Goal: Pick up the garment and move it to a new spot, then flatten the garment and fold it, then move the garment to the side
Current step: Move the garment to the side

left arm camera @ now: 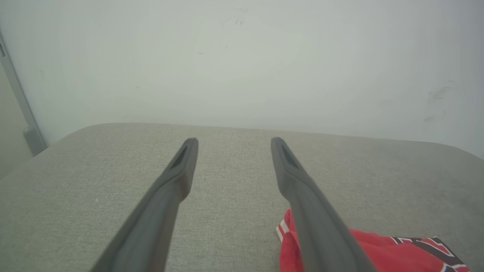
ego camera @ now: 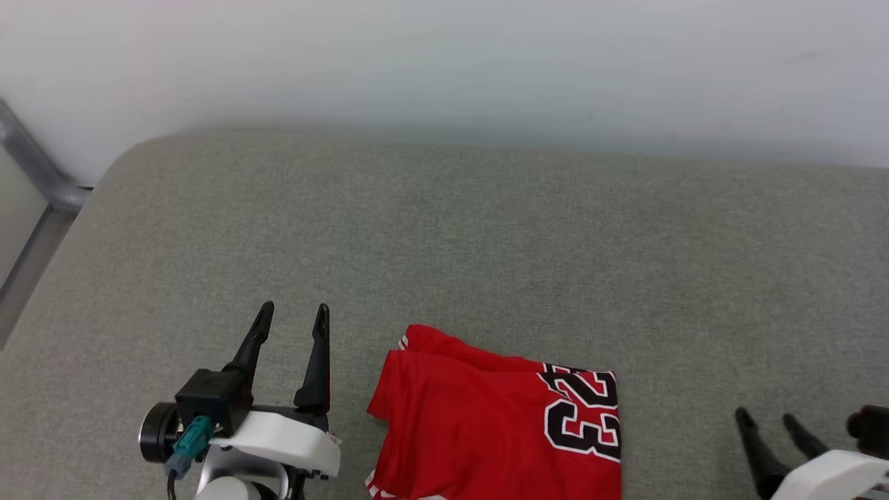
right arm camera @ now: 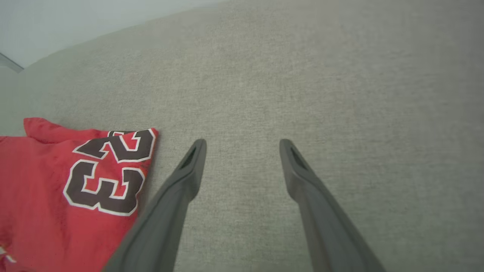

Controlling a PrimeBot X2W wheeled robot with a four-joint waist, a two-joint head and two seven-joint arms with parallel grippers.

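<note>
Head view: folded shirt lies on the grey cushion between left gripper and right gripper, both spread wide and empty.
Left wrist view: shirt corner close by; probably pinch all layers.
Right wrist view: numbered edge nearby; lift evenly.

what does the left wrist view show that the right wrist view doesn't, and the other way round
Left wrist view over right: the open left gripper, scuff marks on the wall, and the striped trim at a corner of the garment.
Right wrist view over left: the open right gripper and the garment's black, white-edged number, nearly whole.
Shared: the red garment lying on the grey cushion, held by neither gripper, with pale wall behind.
</note>
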